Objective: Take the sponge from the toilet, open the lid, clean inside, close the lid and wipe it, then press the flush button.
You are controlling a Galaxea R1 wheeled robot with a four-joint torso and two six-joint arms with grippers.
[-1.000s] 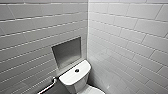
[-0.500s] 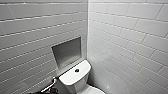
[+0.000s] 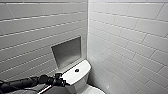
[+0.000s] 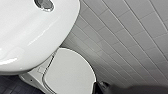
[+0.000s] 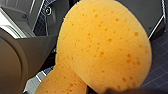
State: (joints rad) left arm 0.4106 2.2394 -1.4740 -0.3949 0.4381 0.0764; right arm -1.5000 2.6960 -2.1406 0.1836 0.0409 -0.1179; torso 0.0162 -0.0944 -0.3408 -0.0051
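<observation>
Grey tiled corner (image 3: 87,37) | toilet (image 3: 80,76) lid (image 4: 70,73) down | sponge (image 5: 105,45) in right jaws | left gripper (image 3: 61,81) state unclear

Even, soft lighting is noted on the tiles (image 3: 125,30). Glare streaks are seen on the glossy toilet (image 4: 37,37). The niche (image 3: 67,51) is shaded. Tile lines are bowed toward head-view edges.

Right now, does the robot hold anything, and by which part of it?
The sponge, apparently in the right gripper; it hangs close before that wrist camera, above the floor. Which part is gripped cannot be told.
</observation>
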